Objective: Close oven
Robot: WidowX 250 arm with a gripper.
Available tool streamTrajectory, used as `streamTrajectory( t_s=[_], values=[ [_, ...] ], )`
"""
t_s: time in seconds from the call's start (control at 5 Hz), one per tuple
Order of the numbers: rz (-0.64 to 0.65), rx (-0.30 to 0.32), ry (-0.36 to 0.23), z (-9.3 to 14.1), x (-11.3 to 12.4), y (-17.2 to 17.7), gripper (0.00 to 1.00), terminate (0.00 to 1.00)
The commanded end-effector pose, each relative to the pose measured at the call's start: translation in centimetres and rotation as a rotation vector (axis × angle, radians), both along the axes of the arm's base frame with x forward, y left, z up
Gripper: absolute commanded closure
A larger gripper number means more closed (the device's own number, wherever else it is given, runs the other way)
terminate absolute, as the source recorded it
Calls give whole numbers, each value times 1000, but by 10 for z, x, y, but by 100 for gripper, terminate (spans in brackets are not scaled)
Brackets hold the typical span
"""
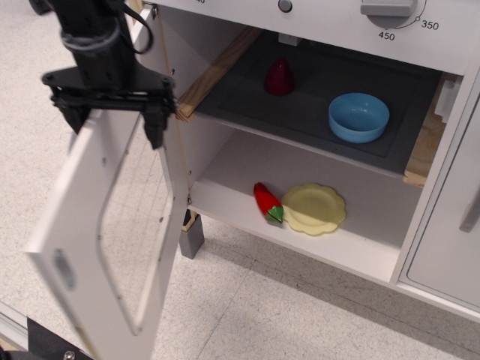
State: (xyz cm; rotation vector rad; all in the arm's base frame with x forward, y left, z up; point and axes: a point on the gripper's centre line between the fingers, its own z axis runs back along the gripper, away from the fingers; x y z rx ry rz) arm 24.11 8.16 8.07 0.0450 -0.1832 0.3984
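Oven (315, 112) fills most of the view, a white toy one with pale wood edges, standing on a speckled floor (300, 315). Its door (112, 232) hangs open at the left, hinged beside the cavity and swung outward; the panel looks blurred. The door is flat white board with a rounded window crossed by thin wires. At its top edge sits the black pincer (112, 112), fingers apart and pointing down, one on each side of the door's upper edge; whether they touch the board cannot be told.

Nothing lies between the door and the cavity opening. Below the hinge a small grey foot (190, 241) props the cabinet.

Inside, a dark grey tray (300, 112) rests on wooden rails. On it stand a dark red cone (280, 76) toward the back and a smooth blue bowl (358, 117) to its right. On the white lower shelf lie a red pepper (266, 203) with a green stem, touching a yellow plate (313, 208) with a scalloped rim.

Above, a grey dial (388, 9) carries the numbers 450 and 350. At far right is a plain white cabinet door (450, 240).
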Motion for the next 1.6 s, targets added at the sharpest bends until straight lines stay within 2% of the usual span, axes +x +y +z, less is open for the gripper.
streamTrajectory(
  t_s=[0.0,0.4,0.6,0.8,1.0,1.2,1.4],
  values=[
    [-10,-59,-71,21,22,-43,0,0],
    [30,-88,-93,23,67,-82,0,0],
    [56,-94,-135,27,88,-92,0,0],
    [52,-113,-165,37,97,-96,0,0],
    [30,-151,-216,56,85,-88,0,0],
    [-16,-173,-237,75,58,-78,0,0],
    [-107,-143,-168,70,34,-80,0,0]
  ],
)
